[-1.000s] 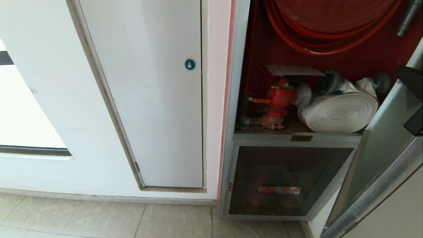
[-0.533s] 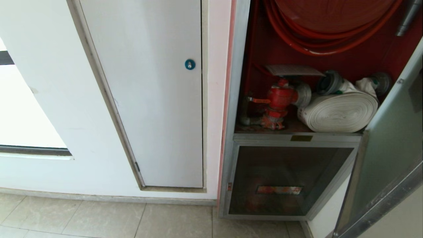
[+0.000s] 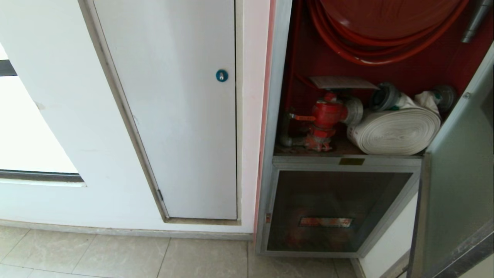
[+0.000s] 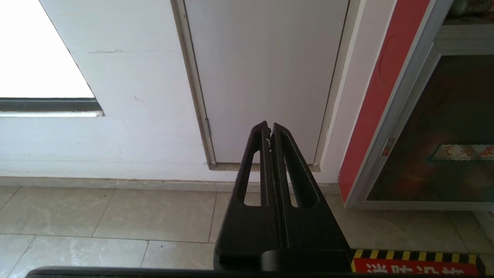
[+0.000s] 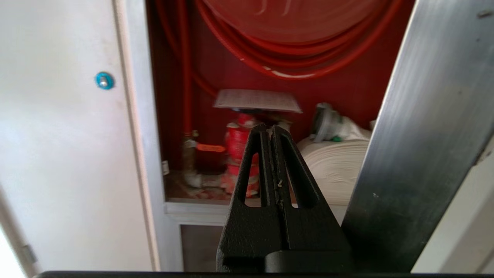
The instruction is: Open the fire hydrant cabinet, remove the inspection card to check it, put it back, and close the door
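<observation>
I have the cabinet (image 3: 278, 116) standing open in the head view, its red inside showing the coiled red hose (image 3: 386, 42) up top, the red valve (image 3: 326, 116) below on the left and the rolled white hose (image 3: 395, 131) beside it on the right. The inspection card (image 3: 341, 82) lies flat just above the valve, resting on its top as far as I can tell. The door (image 3: 455, 177) is swung out on the right, its metal edge facing me.

My right hand (image 5: 272, 133) is closed with nothing in it; from its wrist camera it points into the cabinet, just beside the door's metal frame, with the card above its tips and the valve behind them. It does not touch the card.

My left hand (image 4: 270, 129) is closed and empty too, parked low and aimed at the foot of the white panel (image 4: 266, 69) and the tiled floor (image 4: 115, 216).
</observation>
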Controlling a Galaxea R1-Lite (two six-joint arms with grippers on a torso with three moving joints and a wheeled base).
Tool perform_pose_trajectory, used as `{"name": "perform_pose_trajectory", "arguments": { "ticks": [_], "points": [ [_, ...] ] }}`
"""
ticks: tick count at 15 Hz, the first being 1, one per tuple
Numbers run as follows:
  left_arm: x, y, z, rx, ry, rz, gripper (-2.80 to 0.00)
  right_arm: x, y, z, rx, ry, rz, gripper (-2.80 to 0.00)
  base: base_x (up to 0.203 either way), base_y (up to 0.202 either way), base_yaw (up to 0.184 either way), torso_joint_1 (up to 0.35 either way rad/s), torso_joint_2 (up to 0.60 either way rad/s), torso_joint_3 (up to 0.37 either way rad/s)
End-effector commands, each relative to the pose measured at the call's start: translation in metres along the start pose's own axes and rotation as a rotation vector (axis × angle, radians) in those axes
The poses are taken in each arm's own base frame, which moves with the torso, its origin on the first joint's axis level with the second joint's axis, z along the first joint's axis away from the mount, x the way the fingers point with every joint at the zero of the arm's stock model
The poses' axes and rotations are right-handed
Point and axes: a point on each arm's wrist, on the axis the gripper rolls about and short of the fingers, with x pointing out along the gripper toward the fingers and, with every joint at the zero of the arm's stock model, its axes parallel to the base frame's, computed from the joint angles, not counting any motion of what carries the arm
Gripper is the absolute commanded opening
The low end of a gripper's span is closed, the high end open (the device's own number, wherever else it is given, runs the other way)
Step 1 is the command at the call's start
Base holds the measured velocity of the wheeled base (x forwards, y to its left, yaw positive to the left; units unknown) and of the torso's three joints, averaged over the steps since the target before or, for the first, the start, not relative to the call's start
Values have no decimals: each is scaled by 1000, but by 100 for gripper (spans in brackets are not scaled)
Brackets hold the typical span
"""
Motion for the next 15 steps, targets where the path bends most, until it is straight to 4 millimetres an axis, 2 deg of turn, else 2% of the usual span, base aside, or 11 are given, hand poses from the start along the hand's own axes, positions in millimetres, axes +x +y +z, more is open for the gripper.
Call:
{"name": "perform_pose_trajectory", "arguments": {
  "ticks": [1,6,12,15],
  "points": [
    [1,0,-4,0,14,0,-280,-7,-10,1,6,-17,-32,-280,0,0,0,0,0,0],
    [1,0,-4,0,14,0,-280,-22,-31,-3,-16,-37,-111,-280,0,0,0,0,0,0],
    [1,0,-4,0,14,0,-280,-35,-42,-9,-59,-5,-130,-280,0,0,0,0,0,0],
    [1,0,-4,0,14,0,-280,-44,-51,-6,-51,-8,-149,-280,0,0,0,0,0,0]
  ]
}}
